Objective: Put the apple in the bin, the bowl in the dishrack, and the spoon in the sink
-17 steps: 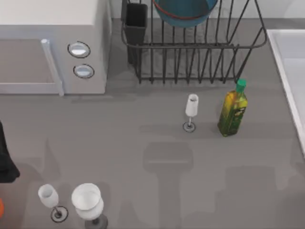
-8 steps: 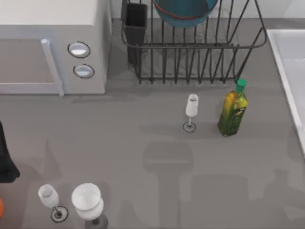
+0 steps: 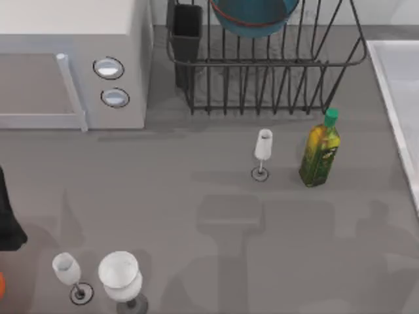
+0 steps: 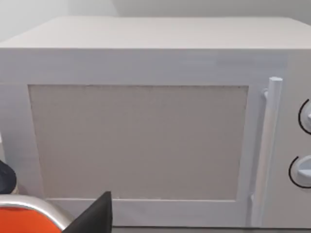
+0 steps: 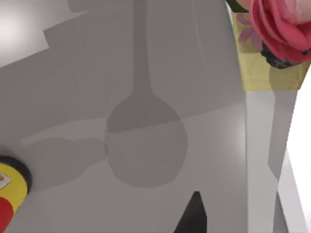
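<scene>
You are seeing two glasses (image 3: 119,276) standing nearest on the surface (image 3: 196,216), then the bottle (image 3: 320,149). Farthest, the bowl (image 3: 252,16) is sitting in the dishrack (image 3: 262,65), the sink (image 3: 399,85) lying at right. You cannot tell either gripper's opening.

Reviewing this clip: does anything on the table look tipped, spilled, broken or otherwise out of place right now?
Nothing stands out. The bowl sits in the dishrack, and the three glasses and the green-capped bottle stand upright, apart from one another, with no spill on the table. The microwave door is closed.
</scene>
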### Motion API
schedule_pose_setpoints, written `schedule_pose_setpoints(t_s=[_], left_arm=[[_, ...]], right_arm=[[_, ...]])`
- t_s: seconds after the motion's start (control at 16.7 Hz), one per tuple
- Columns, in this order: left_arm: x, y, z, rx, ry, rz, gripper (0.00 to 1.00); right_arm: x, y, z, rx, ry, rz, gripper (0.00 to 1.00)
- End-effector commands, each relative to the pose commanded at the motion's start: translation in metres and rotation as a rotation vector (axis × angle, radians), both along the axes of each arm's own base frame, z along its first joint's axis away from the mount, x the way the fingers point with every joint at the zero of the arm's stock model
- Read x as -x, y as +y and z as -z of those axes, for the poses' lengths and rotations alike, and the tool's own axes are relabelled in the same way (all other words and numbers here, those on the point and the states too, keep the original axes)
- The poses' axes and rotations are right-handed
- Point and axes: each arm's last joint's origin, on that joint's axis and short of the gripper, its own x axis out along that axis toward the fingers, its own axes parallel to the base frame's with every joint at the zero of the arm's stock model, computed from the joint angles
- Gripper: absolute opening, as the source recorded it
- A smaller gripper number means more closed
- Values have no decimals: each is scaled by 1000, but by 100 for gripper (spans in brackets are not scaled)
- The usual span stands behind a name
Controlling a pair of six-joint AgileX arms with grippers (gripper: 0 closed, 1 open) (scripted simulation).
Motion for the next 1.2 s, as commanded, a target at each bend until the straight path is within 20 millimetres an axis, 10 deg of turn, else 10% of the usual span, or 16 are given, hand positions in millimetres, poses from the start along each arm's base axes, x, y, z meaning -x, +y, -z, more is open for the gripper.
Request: schedule_pose_setpoints(t_s=[0.66, 1.2], left_arm=[[0, 0, 0, 0, 0, 0, 100], [0, 0, 0, 0, 0, 0, 100]], right_arm=[[-183, -24, -12, 13, -73, -6, 0], [-220, -28, 23, 11, -63, 16, 0]])
